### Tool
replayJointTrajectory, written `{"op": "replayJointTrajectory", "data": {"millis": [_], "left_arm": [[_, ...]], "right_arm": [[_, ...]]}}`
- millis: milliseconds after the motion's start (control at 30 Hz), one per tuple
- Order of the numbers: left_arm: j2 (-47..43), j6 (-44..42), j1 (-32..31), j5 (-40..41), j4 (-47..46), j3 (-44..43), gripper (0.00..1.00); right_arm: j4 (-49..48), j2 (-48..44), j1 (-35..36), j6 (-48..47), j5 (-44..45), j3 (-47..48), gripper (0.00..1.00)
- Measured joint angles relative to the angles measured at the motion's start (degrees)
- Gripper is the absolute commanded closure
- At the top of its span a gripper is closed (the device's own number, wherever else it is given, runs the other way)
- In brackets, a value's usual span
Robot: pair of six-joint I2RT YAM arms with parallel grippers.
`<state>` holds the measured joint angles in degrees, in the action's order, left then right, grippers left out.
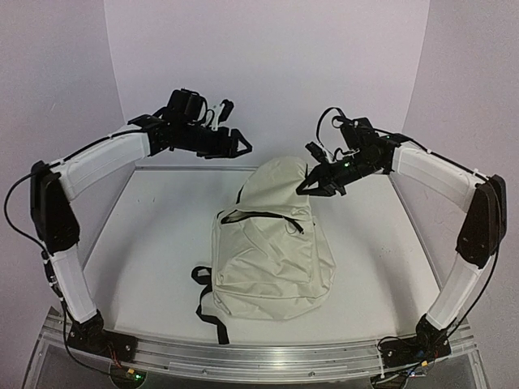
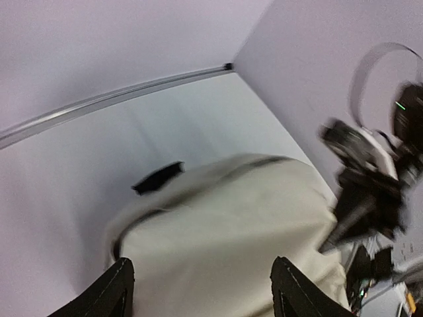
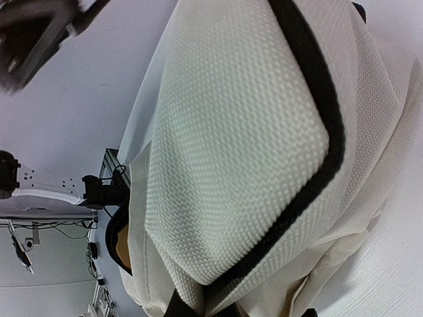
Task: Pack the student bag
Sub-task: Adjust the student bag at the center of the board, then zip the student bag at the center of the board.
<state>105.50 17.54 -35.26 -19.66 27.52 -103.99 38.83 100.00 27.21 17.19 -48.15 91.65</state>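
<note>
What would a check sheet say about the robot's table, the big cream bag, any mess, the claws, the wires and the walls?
Surface: white table top, with a metal rail along the near edge.
Job's things: large cream fabric backpack with black zippers and straps, lying mid-table with its far end lifted.
Clutter: nothing seen.
Grippers: left gripper open, raised and holding nothing; right gripper shut on the backpack's lifted end.
Cables: black cable looping at the right wrist; thin wires at the bases.
Surroundings: plain pale lilac walls.

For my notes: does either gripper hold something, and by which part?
The right gripper holds the backpack by its raised far end; the left gripper holds nothing.
</note>
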Motion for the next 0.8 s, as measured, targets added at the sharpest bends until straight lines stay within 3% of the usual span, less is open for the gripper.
{"op": "replayJointTrajectory", "data": {"millis": [133, 267, 567, 800], "left_arm": [[-10.9, -7.3, -11.5, 2.7, -0.1, 7.0, 0.31], [-15.7, -14.7, -20.8, 5.4, 1.3, 11.4, 0.34], [-8.4, -33.7, -33.5, 23.8, 8.6, 11.0, 0.42], [-7.3, -47.5, -38.2, 32.8, 5.5, 12.8, 0.54]], "right_arm": [[-2.8, -0.4, -0.3, 2.6, -0.2, -2.4, 1.0], [-4.1, -0.4, -0.5, 4.0, -0.3, -3.7, 1.0], [-6.0, -0.6, -0.3, 5.5, -0.8, -4.5, 1.0], [-6.4, -2.3, 0.2, 5.7, -0.8, -5.6, 1.0]]}}
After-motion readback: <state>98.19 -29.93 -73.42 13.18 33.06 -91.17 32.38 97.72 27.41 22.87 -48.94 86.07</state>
